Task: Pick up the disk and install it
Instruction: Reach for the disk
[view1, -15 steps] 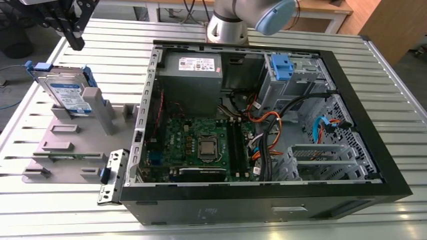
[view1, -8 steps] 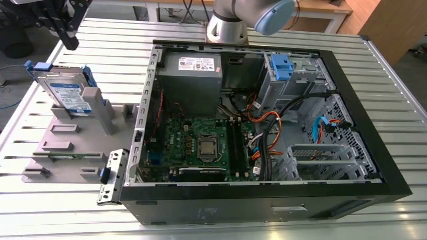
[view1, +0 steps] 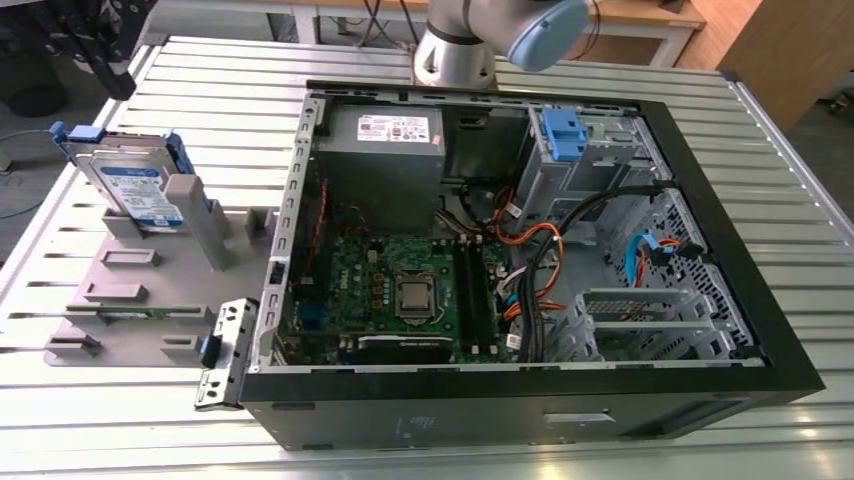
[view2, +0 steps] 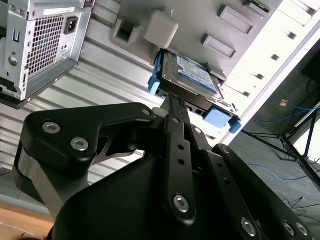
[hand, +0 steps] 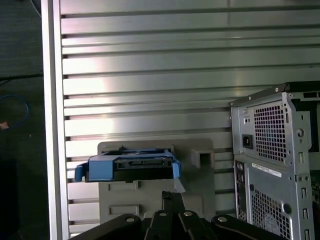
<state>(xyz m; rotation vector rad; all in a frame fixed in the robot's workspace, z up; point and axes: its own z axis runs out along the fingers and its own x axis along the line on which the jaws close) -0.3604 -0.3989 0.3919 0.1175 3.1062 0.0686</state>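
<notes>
Disk (view1: 134, 185) stands on edge in a grey holder (view1: 134, 300) on the slatted table, outside the open computer case (view1: 534, 250), at the exterior view's left. In both wrist views it lies straight ahead of the gripper (hand: 172, 197), apart from it, with its connector edge facing the tips. The jaws look closed and hold nothing.
</notes>
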